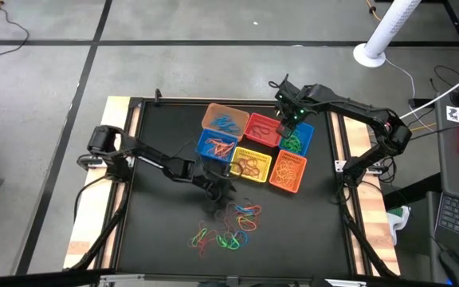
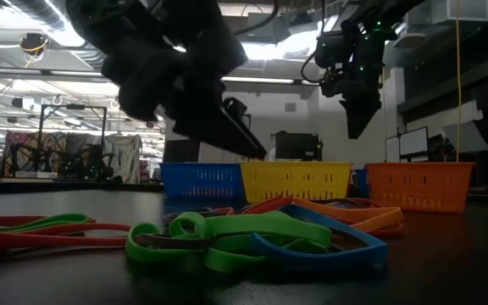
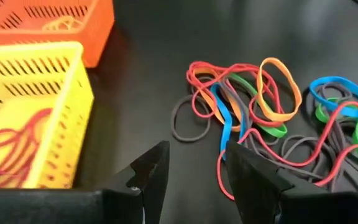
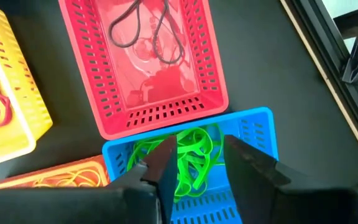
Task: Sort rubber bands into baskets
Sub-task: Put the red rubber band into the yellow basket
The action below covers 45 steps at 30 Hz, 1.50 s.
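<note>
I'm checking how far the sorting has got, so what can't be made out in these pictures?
- Low view: the baskets' contents; the yellow basket shows only its wall.
- High view: the count of loose rubber bands; tangled, too small.
- Right wrist view: part of the blue basket with green bands, behind the open right gripper.
- Left wrist view: the pile is cut off at the edge beyond the left gripper.

Perforated plastic baskets (image 1: 251, 166) on a matt black counter (image 1: 158, 231).
Thin, smooth rubber bands (image 3: 253, 106); pale wood strips (image 1: 94, 207) edge the counter.
</note>
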Each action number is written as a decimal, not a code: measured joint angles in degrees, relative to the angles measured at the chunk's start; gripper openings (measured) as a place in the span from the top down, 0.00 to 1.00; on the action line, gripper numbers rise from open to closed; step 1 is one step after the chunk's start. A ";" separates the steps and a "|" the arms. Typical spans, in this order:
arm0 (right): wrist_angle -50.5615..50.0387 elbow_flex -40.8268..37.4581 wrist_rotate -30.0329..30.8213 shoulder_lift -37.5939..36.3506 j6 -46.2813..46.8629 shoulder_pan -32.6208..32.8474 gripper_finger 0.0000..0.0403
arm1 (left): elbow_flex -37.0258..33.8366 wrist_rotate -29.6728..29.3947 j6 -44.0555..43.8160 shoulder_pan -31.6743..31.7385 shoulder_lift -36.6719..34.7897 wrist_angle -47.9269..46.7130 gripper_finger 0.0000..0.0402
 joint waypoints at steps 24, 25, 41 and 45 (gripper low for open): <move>0.26 0.00 -0.84 0.00 0.02 0.00 0.67 | 0.11 6.92 0.05 -0.26 10.91 7.93 0.69; 0.26 0.00 -1.36 0.00 0.02 0.00 0.67 | 0.12 6.93 -0.01 -0.20 10.91 7.80 0.72; 0.24 0.00 -6.97 0.00 0.04 0.00 0.67 | -0.06 6.36 -1.82 0.12 9.49 6.70 0.99; 0.24 0.00 -6.97 0.00 0.04 0.00 0.67 | -0.07 6.36 -2.57 0.56 7.73 7.00 0.99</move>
